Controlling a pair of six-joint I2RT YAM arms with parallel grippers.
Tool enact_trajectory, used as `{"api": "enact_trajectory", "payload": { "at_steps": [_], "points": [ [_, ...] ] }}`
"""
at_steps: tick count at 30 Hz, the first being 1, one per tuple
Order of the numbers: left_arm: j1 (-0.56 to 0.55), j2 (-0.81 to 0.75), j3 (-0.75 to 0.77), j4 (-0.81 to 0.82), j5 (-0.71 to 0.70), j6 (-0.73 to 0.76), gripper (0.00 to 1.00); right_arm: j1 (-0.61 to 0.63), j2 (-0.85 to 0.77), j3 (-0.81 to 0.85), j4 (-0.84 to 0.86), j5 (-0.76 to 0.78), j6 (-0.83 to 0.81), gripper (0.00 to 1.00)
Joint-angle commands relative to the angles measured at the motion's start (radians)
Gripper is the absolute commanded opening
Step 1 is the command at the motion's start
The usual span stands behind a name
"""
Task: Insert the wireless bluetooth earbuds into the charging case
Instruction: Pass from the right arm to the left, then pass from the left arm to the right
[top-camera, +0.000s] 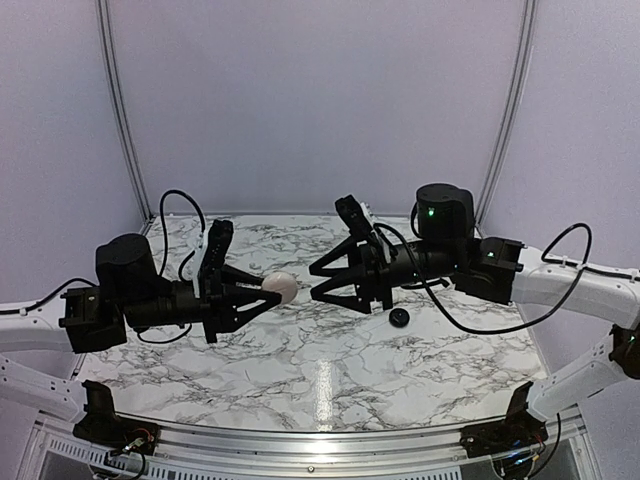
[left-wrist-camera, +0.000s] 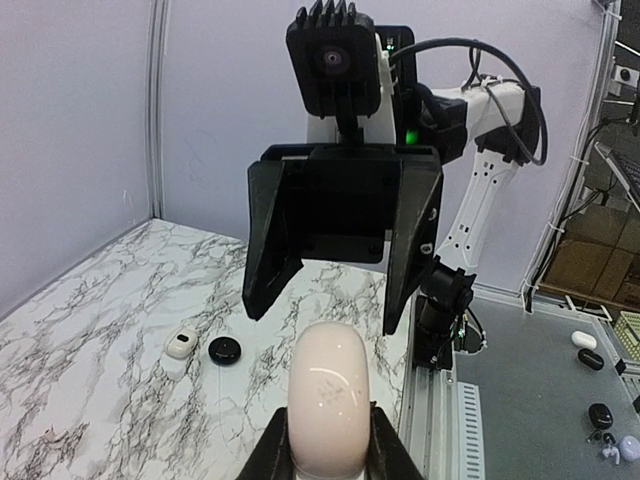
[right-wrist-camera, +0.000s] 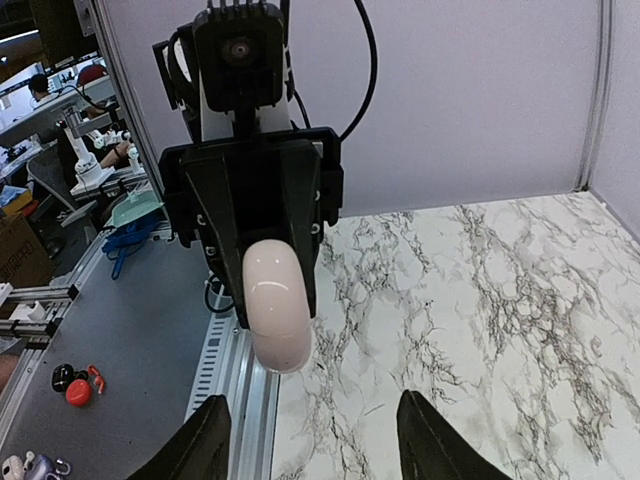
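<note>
The cream-white charging case (top-camera: 281, 288) hangs in the air over the marble table, its lid down as far as I can see. My left gripper (top-camera: 274, 291) is shut on it, the two fingers pressed against its sides. The left wrist view has the case (left-wrist-camera: 328, 385) rising out of the left gripper (left-wrist-camera: 328, 442). My right gripper (top-camera: 315, 284) faces it from the right, open and a short way off, with nothing between its fingers. In the right wrist view the case (right-wrist-camera: 277, 300) sits beyond the right gripper (right-wrist-camera: 312, 420). The earbuds are out of view.
A black round puck (top-camera: 400, 318) lies on the marble table (top-camera: 330, 370) under the right arm. The left wrist view has the puck (left-wrist-camera: 225, 350) next to a white squarish piece with a dark spot (left-wrist-camera: 181, 343). The table's metal edge rail (left-wrist-camera: 440, 400) runs along the front.
</note>
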Motion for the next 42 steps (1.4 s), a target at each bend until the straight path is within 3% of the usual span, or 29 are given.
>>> {"api": "enact_trajectory", "payload": {
  "at_steps": [1, 16, 35, 39, 42],
  "points": [
    [0.003, 0.000, 0.007, 0.111, 0.024, -0.012, 0.00, 0.027, 0.027, 0.016, 0.116, -0.038, 0.041, 0.56],
    [0.001, 0.021, 0.001, 0.145, 0.043, 0.007, 0.00, 0.062, 0.093, 0.069, 0.147, -0.075, 0.049, 0.47],
    [0.001, 0.037, 0.001, 0.146, 0.055, 0.017, 0.00, 0.061, 0.120, 0.089, 0.165, -0.115, 0.058, 0.22],
    [0.001, 0.025, -0.006, 0.147, 0.050, 0.019, 0.00, 0.062, 0.116, 0.079, 0.163, -0.116, 0.055, 0.30],
    [0.001, 0.020, -0.006, 0.153, 0.049, 0.020, 0.00, 0.062, 0.117, 0.075, 0.163, -0.114, 0.055, 0.31]
  ]
}}
